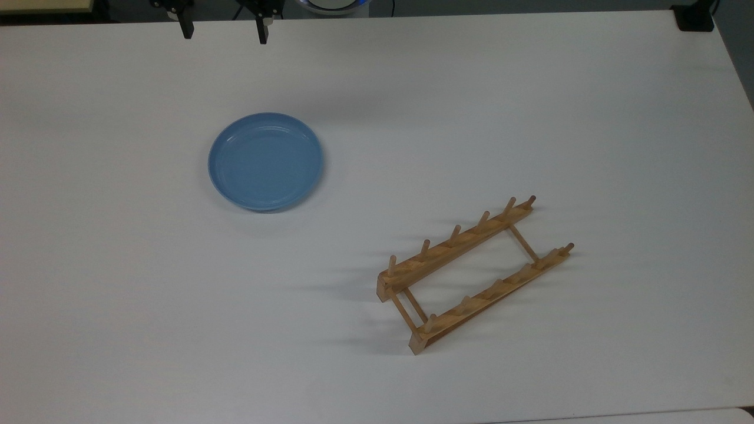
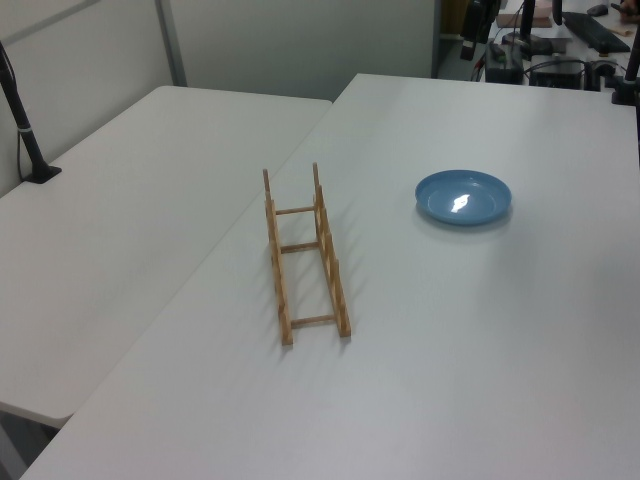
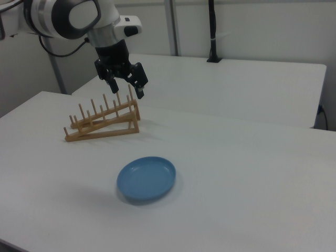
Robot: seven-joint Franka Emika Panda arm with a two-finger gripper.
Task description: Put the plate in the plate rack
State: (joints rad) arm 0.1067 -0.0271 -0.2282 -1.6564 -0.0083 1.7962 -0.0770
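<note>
From my remote seat the gripper [image 3: 127,87] hangs in the air with its fingers spread apart, nothing in them. The plate [image 1: 265,161] lies flat on the table [image 1: 530,106] below it — the plate rack [image 1: 471,271] stands well apart.

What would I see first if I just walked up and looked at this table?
The shiny light blue plate would catch your eye first, lying flat by itself on the white table. Next you'd notice the little wooden plate rack with its rows of upright pegs, standing apart from the plate with nothing in it. In the right view, the robot's black gripper hangs open in the air, holding nothing.
</note>
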